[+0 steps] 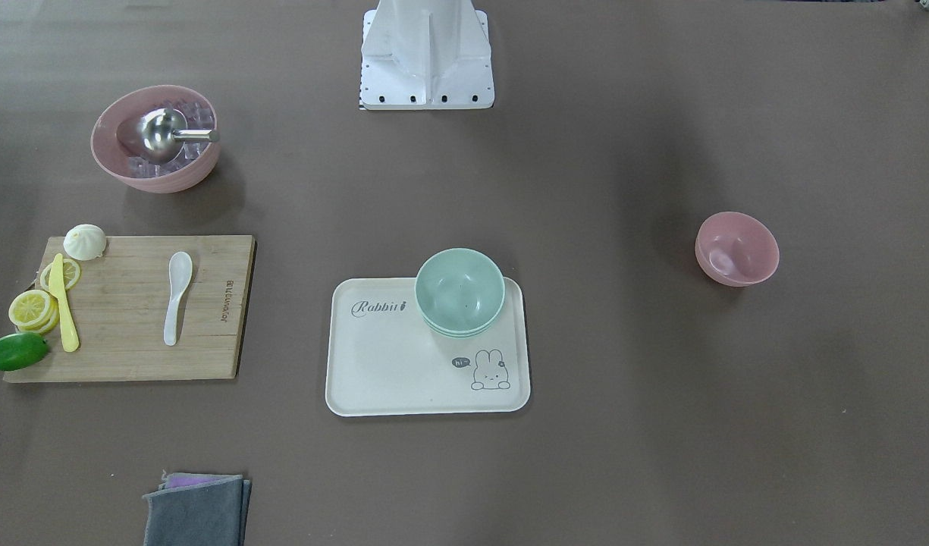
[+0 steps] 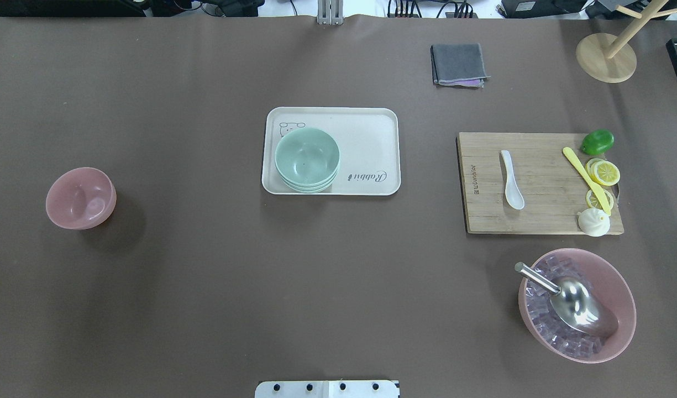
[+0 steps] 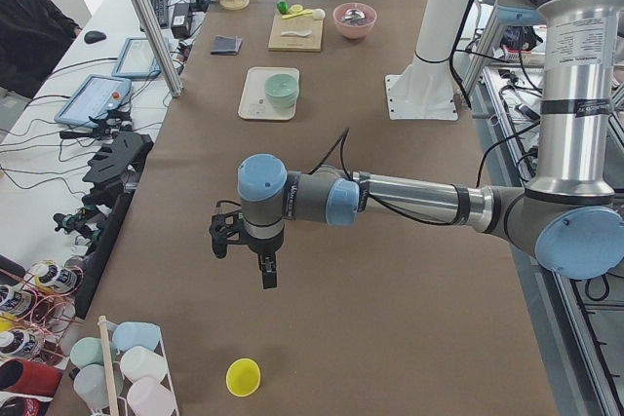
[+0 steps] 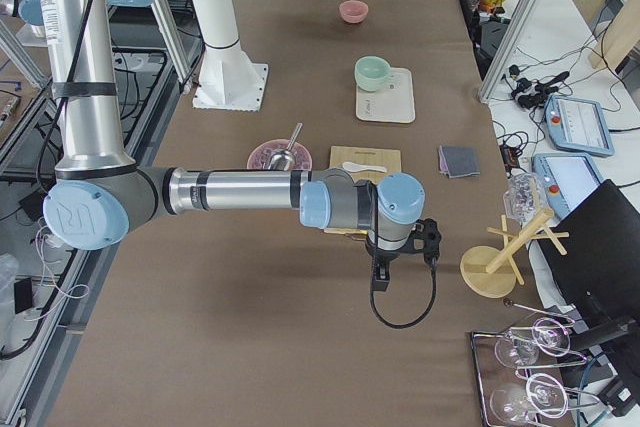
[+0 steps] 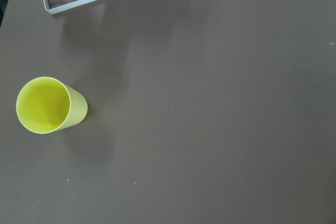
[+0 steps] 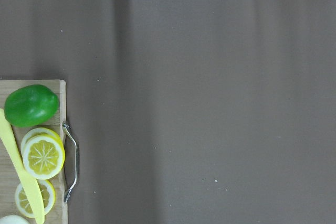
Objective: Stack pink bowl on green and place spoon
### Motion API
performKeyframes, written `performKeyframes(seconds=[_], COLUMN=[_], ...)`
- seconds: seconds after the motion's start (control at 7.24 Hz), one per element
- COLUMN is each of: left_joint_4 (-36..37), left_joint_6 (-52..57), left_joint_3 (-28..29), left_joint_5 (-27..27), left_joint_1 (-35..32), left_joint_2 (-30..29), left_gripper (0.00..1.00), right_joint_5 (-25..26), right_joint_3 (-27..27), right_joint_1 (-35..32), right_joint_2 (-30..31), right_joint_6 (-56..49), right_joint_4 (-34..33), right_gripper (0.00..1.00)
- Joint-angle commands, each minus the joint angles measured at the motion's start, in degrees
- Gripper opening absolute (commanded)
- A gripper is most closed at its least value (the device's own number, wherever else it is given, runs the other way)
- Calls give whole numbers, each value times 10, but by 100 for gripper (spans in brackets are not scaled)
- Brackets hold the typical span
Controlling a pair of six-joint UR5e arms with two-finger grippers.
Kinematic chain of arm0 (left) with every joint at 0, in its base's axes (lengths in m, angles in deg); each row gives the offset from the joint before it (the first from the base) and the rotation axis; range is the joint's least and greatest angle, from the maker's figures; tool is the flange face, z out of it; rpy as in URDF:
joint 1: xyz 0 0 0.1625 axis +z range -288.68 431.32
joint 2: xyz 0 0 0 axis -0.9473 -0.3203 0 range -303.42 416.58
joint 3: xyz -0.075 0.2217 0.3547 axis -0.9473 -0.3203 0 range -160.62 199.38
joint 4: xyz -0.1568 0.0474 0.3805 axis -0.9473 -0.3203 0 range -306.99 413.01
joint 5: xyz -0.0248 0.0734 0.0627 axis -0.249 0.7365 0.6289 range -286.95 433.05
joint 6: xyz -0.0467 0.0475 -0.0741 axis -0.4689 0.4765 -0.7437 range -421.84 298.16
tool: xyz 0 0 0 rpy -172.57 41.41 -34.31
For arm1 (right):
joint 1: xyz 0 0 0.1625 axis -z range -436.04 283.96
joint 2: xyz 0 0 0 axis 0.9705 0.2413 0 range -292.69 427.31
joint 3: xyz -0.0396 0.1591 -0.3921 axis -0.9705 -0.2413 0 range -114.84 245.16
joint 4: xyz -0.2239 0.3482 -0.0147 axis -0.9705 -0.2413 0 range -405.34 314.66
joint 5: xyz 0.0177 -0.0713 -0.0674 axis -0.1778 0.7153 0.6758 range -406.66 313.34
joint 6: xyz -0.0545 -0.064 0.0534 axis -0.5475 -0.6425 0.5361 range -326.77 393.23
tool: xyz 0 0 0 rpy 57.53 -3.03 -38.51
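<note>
Facing the robot, a plain brown bench (image 1: 585, 189) is filling the picture, with the white robot base (image 1: 426, 57) standing at its far edge. The pink bowl (image 1: 737, 249) is sitting alone on the robot's left side, well apart from the stack of green bowls (image 1: 459, 292), which is resting on a corner of the cream tray (image 1: 388, 371) at mid-bench. The white spoon (image 1: 177, 297) is lying on the wooden board (image 1: 130, 349) on the robot's right, near a larger pink bowl of ice (image 1: 155, 138) holding a metal scoop. A folded grey cloth (image 1: 197, 512) is lying at the operators' edge.

From overhead, a round wooden stand (image 2: 606, 58) is standing in the far right corner.

From the left end, the left claw (image 3: 265, 270) is hanging above bare bench; whether it is released or clenched, I cannot tell. A yellow cup (image 3: 243, 376) is sitting near a rack of cups (image 3: 117, 377), and cables and a tablet (image 3: 93, 96) are lying on the side desk.

From the right end, the right claw (image 4: 381, 275) is hovering beyond the board's end; its state cannot be told either. Wine glasses (image 4: 540, 367) are standing nearby.

The left wrist camera is looking down on the yellow cup.

The right wrist camera is showing a lime (image 6: 31, 105) and lemon slices (image 6: 43, 156) on the board's end.
</note>
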Motion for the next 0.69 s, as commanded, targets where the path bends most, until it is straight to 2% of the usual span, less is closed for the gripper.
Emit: performKeyframes(seconds=[0.0,0.55], left_joint_4=[2,2], left_joint_6=[0,0], left_joint_3=[-1,0], left_joint_5=[-1,-1], left_joint_1=[0,0], left_joint_2=[1,0], left_gripper=[99,99], right_joint_5=[-2,-3], right_joint_3=[4,7], right_joint_1=[0,0], right_joint_2=[-1,-1], right_joint_6=[2,2], right_joint_4=[0,0], right_gripper=[100,100])
